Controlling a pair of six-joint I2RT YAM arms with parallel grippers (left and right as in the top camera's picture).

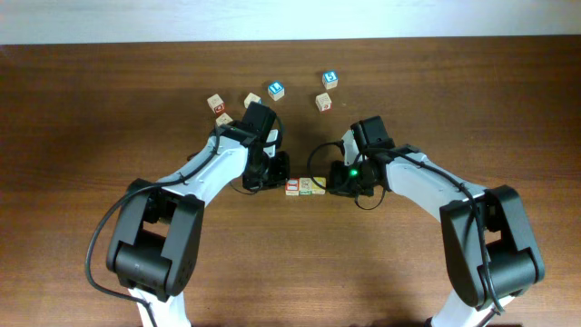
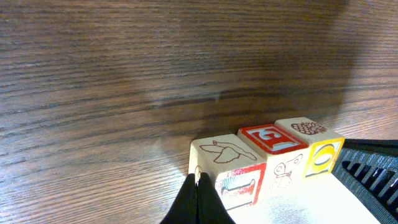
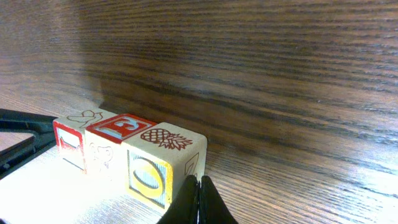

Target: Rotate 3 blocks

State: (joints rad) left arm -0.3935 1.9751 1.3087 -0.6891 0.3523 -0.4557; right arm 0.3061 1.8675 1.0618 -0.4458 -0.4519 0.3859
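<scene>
Black-fingered left gripper (image 2: pixel 198 200) and right gripper (image 3: pixel 199 200), jaws pressed together, empty, bracketed three small pale wooden alphabet cubes (image 2: pixel 272 138) touching in a row at their tips; rotation looked nearly finished.

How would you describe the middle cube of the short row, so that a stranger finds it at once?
On the table, three cubes stand touching in a row between the left gripper and the right gripper. The middle cube has a pale top face with an animal drawing; the bird cube beside it has a red-framed top, and the pineapple cube a yellow-ringed one.
</scene>
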